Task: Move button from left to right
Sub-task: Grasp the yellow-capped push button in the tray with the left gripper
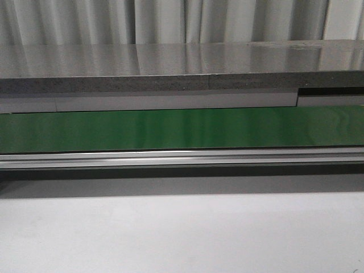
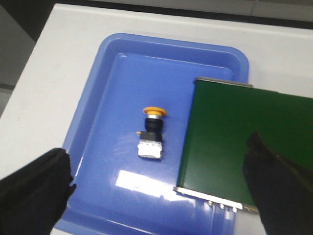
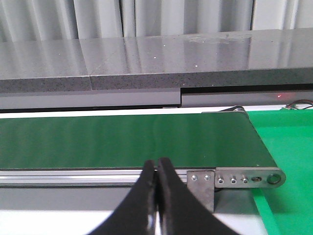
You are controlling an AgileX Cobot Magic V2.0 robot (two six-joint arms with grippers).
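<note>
Yellow-capped, the button [image 2: 152, 134] lies on its side in the blue tray [image 2: 98, 88], ahead of the wide-spread left gripper [image 2: 161, 196]. Rigid, light, likely top-heavy; pinch its boxy body. Right gripper [image 3: 157, 196] is closed, empty.

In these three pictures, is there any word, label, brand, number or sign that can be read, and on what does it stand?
None: no readable text in any view.
The button: its grey part is too small and blurred to show any marking.
The blue tray, the green belt and its metal end bracket: plain, only screw holes on the bracket.
The left gripper and right gripper: plain black, no print.
</note>
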